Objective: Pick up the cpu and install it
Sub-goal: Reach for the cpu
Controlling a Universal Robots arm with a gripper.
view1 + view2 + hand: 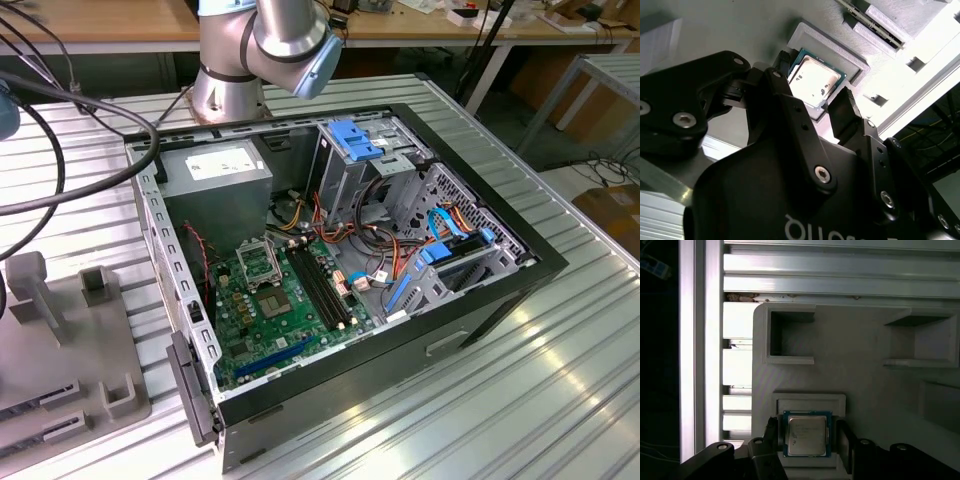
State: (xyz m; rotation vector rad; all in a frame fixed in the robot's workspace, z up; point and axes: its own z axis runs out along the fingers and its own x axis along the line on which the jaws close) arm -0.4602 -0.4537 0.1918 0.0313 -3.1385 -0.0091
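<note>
Black two-fingered tool [812, 84] stood open astride the small silver-topped cpu [806, 436], held square for grasping in a recessed grey tray [865, 340].

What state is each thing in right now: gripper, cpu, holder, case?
gripper, open, jaws on either side of the cpu with slim gaps.
cpu, lying flat in its pocket, metal top up, not lifted.
grey holder tray, cpu pocket filled, two nearby pockets empty.
computer case, on its side, panel off, motherboard exposed.
cpu socket, frame open or latched: cannot tell.
</note>
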